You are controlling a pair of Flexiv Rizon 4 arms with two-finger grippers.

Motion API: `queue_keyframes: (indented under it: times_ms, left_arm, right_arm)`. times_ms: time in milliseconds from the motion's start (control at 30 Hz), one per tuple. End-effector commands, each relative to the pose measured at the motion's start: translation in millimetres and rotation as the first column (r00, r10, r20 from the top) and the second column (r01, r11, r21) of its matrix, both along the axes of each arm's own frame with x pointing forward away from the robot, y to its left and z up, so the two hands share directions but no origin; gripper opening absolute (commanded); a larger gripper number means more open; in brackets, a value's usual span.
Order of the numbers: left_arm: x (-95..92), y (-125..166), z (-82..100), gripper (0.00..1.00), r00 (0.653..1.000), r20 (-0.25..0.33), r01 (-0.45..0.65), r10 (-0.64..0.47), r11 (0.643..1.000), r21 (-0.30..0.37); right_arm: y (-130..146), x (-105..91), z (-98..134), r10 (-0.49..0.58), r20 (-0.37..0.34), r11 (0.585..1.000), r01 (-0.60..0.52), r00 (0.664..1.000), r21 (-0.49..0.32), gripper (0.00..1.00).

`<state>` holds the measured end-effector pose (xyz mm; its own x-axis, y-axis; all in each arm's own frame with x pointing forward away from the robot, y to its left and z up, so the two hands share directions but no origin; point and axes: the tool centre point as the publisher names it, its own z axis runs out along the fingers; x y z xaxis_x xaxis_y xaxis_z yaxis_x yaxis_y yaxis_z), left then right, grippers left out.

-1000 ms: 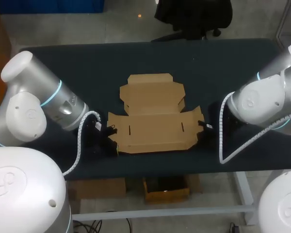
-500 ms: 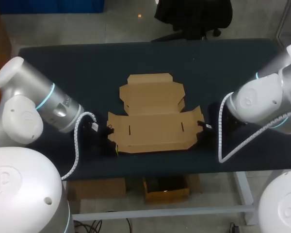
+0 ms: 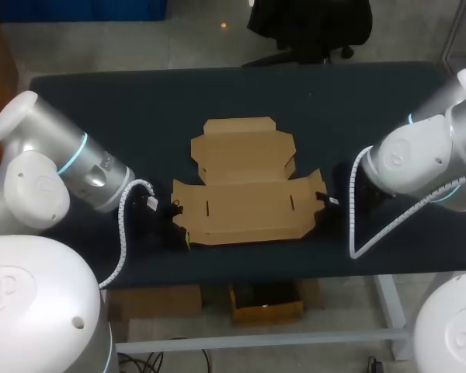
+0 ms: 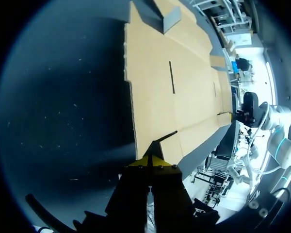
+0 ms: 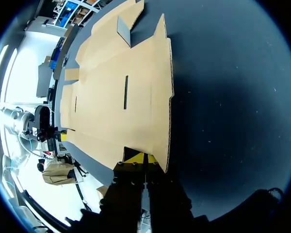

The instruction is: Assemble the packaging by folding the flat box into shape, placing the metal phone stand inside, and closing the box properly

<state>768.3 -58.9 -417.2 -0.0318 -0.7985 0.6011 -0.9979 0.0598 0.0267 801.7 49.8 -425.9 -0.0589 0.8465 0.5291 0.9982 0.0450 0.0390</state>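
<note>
- The left gripper (image 4: 149,162) looks clenched on the left edge of the box (image 3: 245,194), and the right gripper (image 5: 138,158) on its right edge. Both bites are shallow, so the edge may slip free when lifted.
- Uneven pulls may crease or tear the box, which lies flat at mid-frame on the table (image 3: 140,109).

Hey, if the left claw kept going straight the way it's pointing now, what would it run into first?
The flat cardboard box. The left claw points low and straight at the box's nearest side flap and looks to be right at its edge. I can't tell whether it is touching.
</note>
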Motion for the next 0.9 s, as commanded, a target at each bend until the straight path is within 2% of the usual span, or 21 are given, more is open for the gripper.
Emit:
queue_keyframes:
  times_ms: [33,900]
  left_arm:
    - [2.9,-5,-2.3,0.0,1.0,-0.004,0.011,-0.011,1.0,0.006]
    - [2.4,-13,4.0,0.0,0.999,0.015,0.029,-0.029,0.999,0.019]
  right_arm:
    - [-2,0.0,1,0.001,-0.002,1.0,-0.001,1.0,0.006,0.0]
    - [-4,-1.9,2,-0.002,0.004,1.0,0.002,1.0,0.007,0.0]
